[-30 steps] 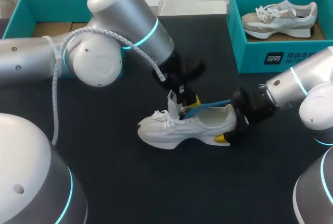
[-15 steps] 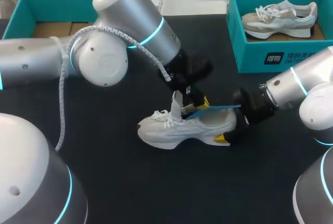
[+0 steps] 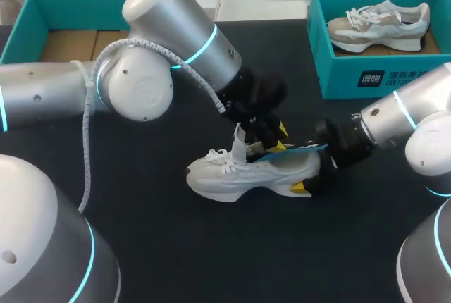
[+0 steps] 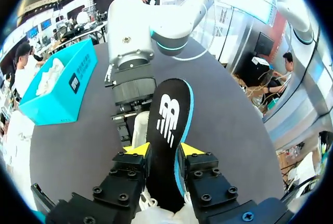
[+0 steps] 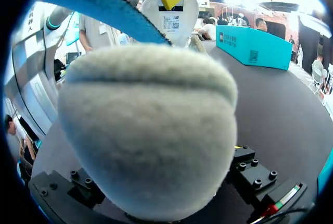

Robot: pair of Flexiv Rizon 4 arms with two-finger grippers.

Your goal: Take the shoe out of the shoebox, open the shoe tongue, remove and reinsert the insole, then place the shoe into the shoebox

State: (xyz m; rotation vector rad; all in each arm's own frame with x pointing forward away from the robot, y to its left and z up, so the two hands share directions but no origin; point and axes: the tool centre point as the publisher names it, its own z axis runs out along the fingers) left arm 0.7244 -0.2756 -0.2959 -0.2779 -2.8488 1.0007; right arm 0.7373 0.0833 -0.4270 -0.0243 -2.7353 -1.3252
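A white shoe point(image 3: 239, 172) stands on its sole on the dark table, toe to the left, tongue point(image 3: 238, 144) pulled up. My left gripper point(image 3: 269, 141) hovers over the shoe's opening. The left wrist view shows its fingers point(image 4: 136, 152) parted, and the black insole point(image 4: 167, 130) with a blue edge runs between them toward the heel. The insole point(image 3: 299, 149) rests low across the opening. My right gripper point(image 3: 311, 175) is closed on the heel, one yellow tip showing below it. That heel point(image 5: 151, 130) fills the right wrist view, with the insole's blue edge point(image 5: 99, 8) beyond.
A teal shoebox point(image 3: 352, 77) at the back right holds a second shoe point(image 3: 380, 25). Another open teal box point(image 3: 28, 21) stands at the back left. My left arm's elbow point(image 3: 141, 84) bulks over the table's left half.
The left gripper's fingers have parted around the insole. The insole has sunk from slanting upward to lying across the shoe's opening. The right arm and shoe have stayed put.
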